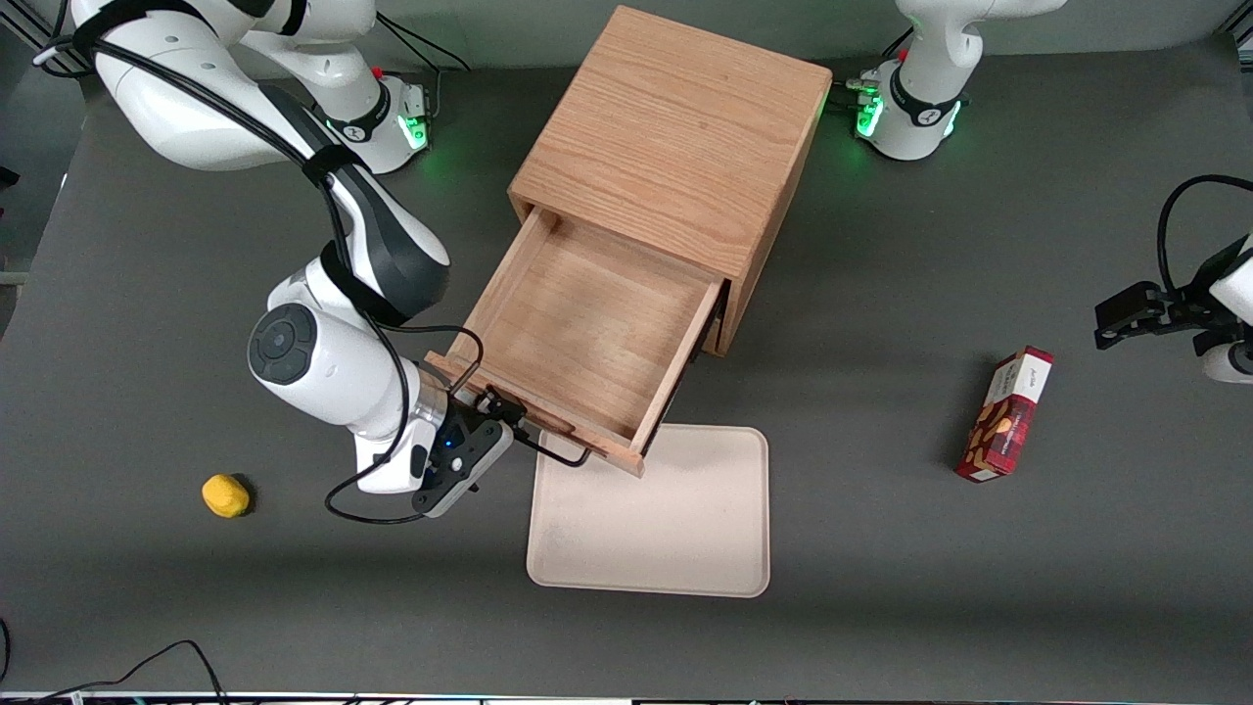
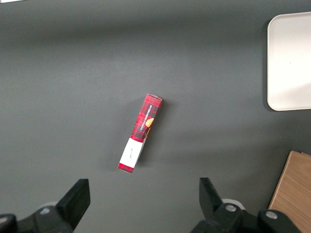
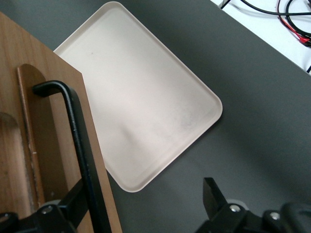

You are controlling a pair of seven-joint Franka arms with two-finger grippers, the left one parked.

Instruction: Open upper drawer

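The upper drawer (image 1: 597, 323) of the oak cabinet (image 1: 675, 137) is pulled far out, and its bare wooden floor shows. The drawer's front panel (image 3: 58, 145) overhangs the far edge of a tray. The thin black wire handle (image 1: 558, 452) (image 3: 80, 141) runs along that front. My right gripper (image 1: 504, 413) (image 3: 146, 199) sits at the end of the handle that lies toward the working arm. Its fingers stand wide apart. One finger (image 3: 77, 196) lies against the handle bar. The second finger (image 3: 211, 191) hangs over bare table. The gripper is open, with nothing clamped.
A cream tray (image 1: 651, 514) (image 3: 141, 102) (image 2: 291, 58) lies on the table in front of the drawer, nearer the front camera. A small yellow object (image 1: 225, 495) sits toward the working arm's end. A red snack box (image 1: 1008, 416) (image 2: 141, 133) lies toward the parked arm's end.
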